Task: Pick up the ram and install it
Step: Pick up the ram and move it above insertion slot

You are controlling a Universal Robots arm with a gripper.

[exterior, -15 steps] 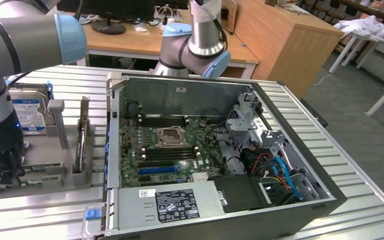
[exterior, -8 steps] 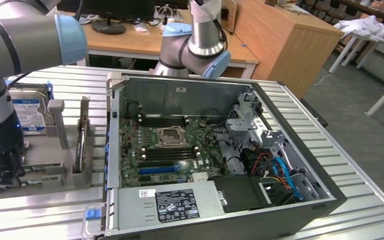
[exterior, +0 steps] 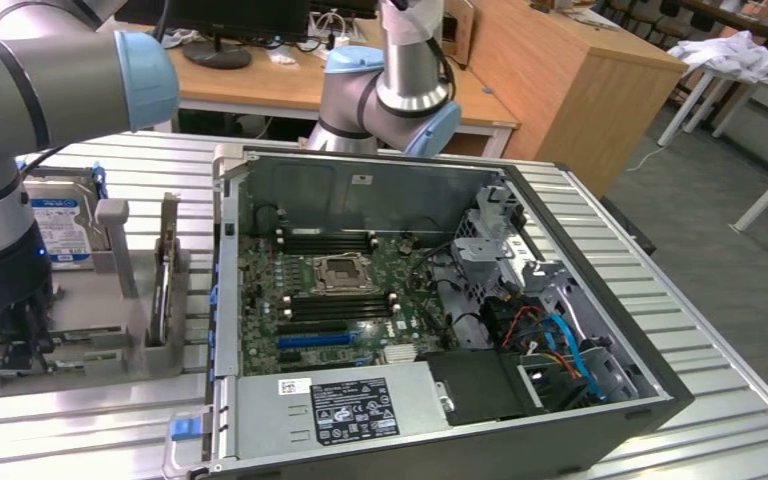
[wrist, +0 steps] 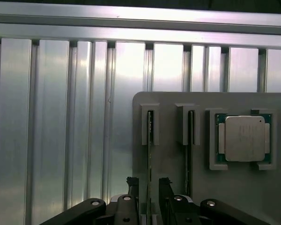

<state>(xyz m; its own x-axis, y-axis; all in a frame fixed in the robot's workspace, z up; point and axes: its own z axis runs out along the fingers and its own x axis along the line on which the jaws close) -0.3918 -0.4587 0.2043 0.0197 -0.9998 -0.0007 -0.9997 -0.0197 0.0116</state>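
one ribbed metal table (exterior: pixel 77 430) carries everything. on it, toward the exterior view's right, lies an open computer case (exterior: pixel 357 190) with its side panel off, so that the green motherboard (exterior: pixel 344 300) shows, with its dark memory slots on both sides of the bare processor socket. the grey robot arm (exterior: pixel 37 90) reaches down at the exterior view's left, over a grey holder (exterior: pixel 104 355) that sits just beside the case. in that holder stand a silver hard drive (exterior: pixel 61 232) with a blue label and some thin boards set on edge. lying flat in its own square pocket of the holder, as the wrist view shows, is a square silver processor chip (wrist: pixel 244 138).

the ram (wrist: pixel 150 136) stands on edge in a narrow slot of the holder, two slots away from the processor chip, and is not lifted. a second stick (wrist: pixel 190 154) stands in the slot between them. the gripper (wrist: pixel 147 180) is over the near part of the ram. its black fingers (wrist: pixel 132 185) are spread apart, one on each side of the ram's thin edge, with nothing held between them. whether either finger touches the board i cannot tell.
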